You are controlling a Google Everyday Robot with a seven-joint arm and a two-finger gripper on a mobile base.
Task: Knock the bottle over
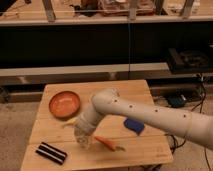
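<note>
bottle: seemingly upright near the desk front, not yet down
gripper: raised, above the bottle; clenched or released, cannot tell
left: the toppling push

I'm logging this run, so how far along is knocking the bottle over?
Done: the reach over the table. The gripper is above the bottle, near the front of the table, beside the carrot. In hand: the approach, with the gripper not yet down at the bottle. Left: the tipping itself; the bottle appears to stand upright, not yet on its side.
</note>
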